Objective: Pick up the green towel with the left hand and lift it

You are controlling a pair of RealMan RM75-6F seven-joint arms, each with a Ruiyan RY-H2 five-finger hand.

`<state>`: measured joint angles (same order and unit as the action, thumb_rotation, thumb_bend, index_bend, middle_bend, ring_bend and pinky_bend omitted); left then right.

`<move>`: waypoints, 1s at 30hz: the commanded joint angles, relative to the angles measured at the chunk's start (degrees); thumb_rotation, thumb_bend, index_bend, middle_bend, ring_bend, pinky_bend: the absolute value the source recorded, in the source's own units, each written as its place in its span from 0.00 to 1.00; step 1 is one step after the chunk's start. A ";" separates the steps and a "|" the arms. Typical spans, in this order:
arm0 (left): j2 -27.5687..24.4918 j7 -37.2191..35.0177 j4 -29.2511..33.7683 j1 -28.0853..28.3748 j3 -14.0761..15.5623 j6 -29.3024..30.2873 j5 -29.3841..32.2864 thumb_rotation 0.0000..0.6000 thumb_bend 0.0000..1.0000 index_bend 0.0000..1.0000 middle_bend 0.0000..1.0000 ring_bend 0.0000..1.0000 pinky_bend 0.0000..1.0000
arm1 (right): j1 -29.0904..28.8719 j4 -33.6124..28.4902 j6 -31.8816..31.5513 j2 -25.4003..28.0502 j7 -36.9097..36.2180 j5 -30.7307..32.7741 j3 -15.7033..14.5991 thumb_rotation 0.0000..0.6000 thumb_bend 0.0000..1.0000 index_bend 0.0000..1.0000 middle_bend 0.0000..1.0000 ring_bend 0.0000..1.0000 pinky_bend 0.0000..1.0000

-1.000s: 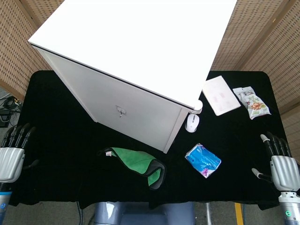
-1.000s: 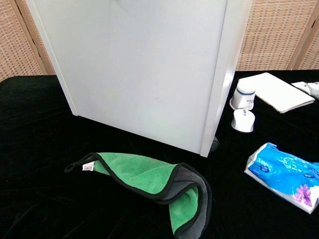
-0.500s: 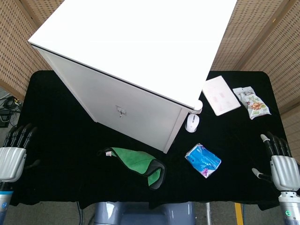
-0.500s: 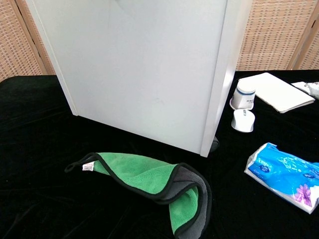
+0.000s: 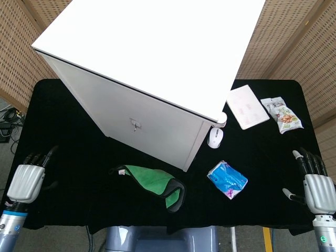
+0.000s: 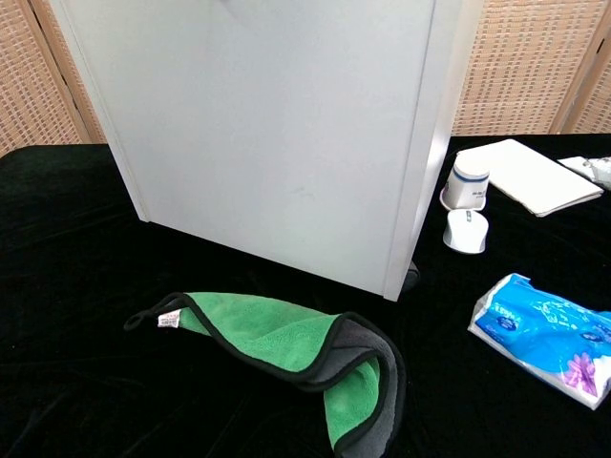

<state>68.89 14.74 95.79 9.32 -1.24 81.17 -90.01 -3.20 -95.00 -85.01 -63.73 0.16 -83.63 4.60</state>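
The green towel [image 5: 152, 179] with a dark grey edge lies crumpled on the black table near the front edge, just in front of the white cabinet; the chest view shows the towel [image 6: 272, 334] low and centre. My left hand [image 5: 27, 180] hovers at the table's front left corner, well left of the towel, fingers extended and holding nothing. My right hand [image 5: 316, 184] stays at the front right corner, fingers spread and empty. Neither hand appears in the chest view.
A large white cabinet [image 5: 147, 63] fills the middle and back of the table. To the right lie a white mouse [image 5: 215, 137], a blue tissue pack [image 5: 227, 179], a white notebook [image 5: 247, 106] and a snack bag [image 5: 282, 114]. A small white cup [image 6: 468, 183] stands by the cabinet corner.
My left hand has shifted right and inward toward the table and the towel. The towel and my right hand have not moved.
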 commanded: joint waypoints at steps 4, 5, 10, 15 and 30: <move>4.97 5.17 0.00 4.53 -0.22 -5.82 -1.06 1.00 0.08 0.12 0.75 0.61 0.56 | -0.05 0.08 0.39 0.23 -0.69 0.41 0.10 1.00 0.12 0.00 0.00 0.00 0.00; 5.64 6.44 0.43 5.49 -0.31 -7.69 -0.42 1.00 0.09 0.14 0.77 0.63 0.58 | -0.09 0.07 0.52 0.28 -0.79 0.46 0.10 1.00 0.12 0.00 0.00 0.00 0.00; 9.12 12.61 2.21 9.38 -1.20 -14.79 3.51 1.00 0.09 0.18 0.80 0.65 0.59 | -0.03 -0.08 0.35 0.56 -1.43 0.39 0.20 1.00 0.12 0.00 0.00 0.00 0.00; 14.42 19.54 1.90 13.37 -2.84 -20.41 8.70 1.00 0.09 0.20 0.80 0.65 0.59 | 0.06 -0.15 0.33 0.96 -2.44 0.65 0.38 1.00 0.12 0.00 0.00 0.00 0.00; 27.73 39.59 -1.06 24.59 -6.09 -26.84 26.88 1.00 0.13 0.30 0.80 0.65 0.59 | 0.19 -0.21 0.46 2.13 -5.85 0.66 0.55 1.00 0.12 0.00 0.00 0.00 0.00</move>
<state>94.67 52.34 95.44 32.21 -7.08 54.86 -65.41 -3.06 -95.21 -84.47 -61.73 -5.49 -82.95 5.11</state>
